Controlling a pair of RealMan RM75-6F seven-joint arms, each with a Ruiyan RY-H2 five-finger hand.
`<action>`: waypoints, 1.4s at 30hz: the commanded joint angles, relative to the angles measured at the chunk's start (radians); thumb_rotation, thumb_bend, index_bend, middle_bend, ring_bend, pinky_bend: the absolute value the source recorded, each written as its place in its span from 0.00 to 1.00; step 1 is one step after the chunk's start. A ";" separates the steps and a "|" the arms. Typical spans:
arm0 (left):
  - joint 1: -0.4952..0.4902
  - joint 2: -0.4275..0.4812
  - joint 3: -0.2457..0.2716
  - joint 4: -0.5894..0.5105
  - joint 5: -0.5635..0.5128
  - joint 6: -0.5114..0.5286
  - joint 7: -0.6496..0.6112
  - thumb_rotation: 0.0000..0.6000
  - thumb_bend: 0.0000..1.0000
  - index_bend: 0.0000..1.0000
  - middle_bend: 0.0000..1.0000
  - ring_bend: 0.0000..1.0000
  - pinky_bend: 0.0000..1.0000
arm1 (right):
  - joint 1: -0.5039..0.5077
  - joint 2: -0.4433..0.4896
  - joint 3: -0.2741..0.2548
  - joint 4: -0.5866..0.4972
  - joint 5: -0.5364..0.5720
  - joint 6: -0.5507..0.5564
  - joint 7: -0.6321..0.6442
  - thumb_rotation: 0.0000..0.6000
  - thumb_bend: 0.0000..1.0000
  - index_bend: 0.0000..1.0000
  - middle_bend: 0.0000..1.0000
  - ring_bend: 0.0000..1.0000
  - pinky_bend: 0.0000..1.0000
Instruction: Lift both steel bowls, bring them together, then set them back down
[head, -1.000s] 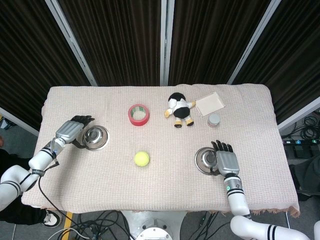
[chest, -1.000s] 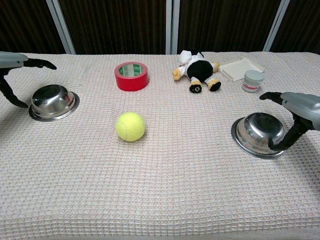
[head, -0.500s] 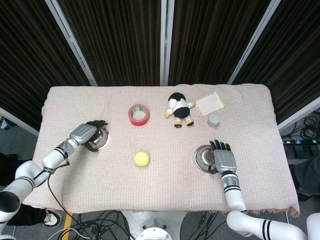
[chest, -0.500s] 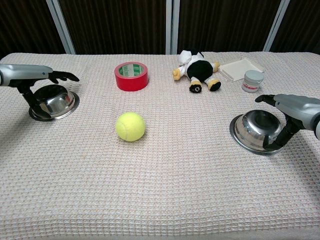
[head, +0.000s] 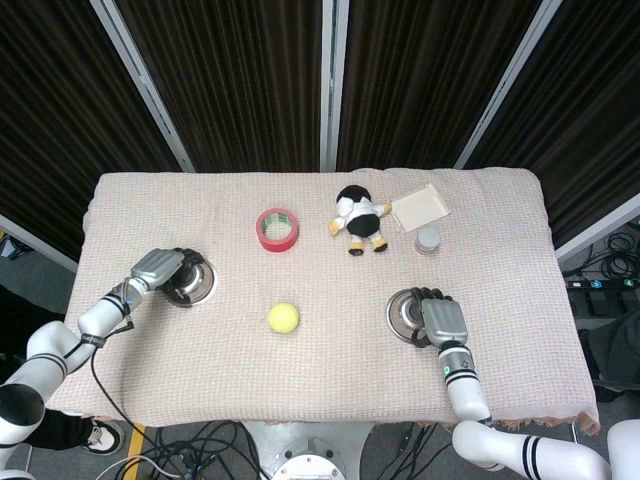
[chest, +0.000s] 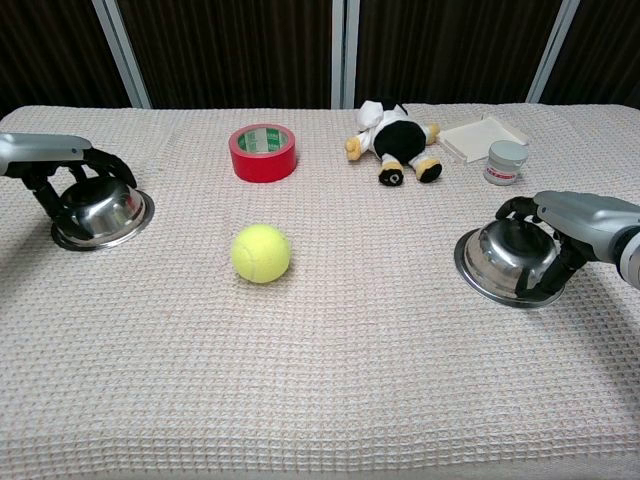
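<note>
Two upturned steel bowls sit on the cloth-covered table. The left bowl (head: 196, 280) (chest: 106, 213) lies near the table's left side. My left hand (head: 156, 268) (chest: 52, 162) has its fingers curled over the bowl's dome and grips it. The right bowl (head: 405, 315) (chest: 500, 256) lies near the front right. My right hand (head: 441, 321) (chest: 568, 224) wraps its fingers over the top of that bowl, thumb at the near rim, and grips it. Both bowls rest on the cloth.
A yellow tennis ball (head: 284, 317) (chest: 261, 252) lies between the bowls. Further back are a red tape roll (head: 278, 229) (chest: 263, 151), a plush toy (head: 360, 220) (chest: 395, 131), a flat white box (head: 420, 208) (chest: 484, 135) and a small jar (head: 428, 239) (chest: 505, 161).
Both hands, spread beside the bowls a second ago, have moved over them and curled their fingers down around the domes. The bowls have shifted slightly on the cloth.
</note>
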 joint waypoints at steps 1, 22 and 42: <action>-0.002 0.001 0.000 -0.005 -0.005 -0.002 -0.002 1.00 0.01 0.32 0.29 0.25 0.48 | -0.001 0.004 -0.002 -0.004 -0.001 0.002 0.010 1.00 0.08 0.30 0.29 0.21 0.32; 0.201 0.026 -0.428 -0.418 -0.356 0.590 0.095 1.00 0.11 0.46 0.46 0.42 0.62 | -0.150 0.020 0.091 0.076 -0.599 0.343 0.747 1.00 0.10 0.47 0.42 0.34 0.44; 0.237 -0.002 -0.483 -1.040 -0.368 0.502 -0.025 1.00 0.11 0.47 0.48 0.44 0.63 | 0.079 -0.249 0.204 0.172 -0.653 -0.015 1.641 1.00 0.14 0.47 0.43 0.35 0.45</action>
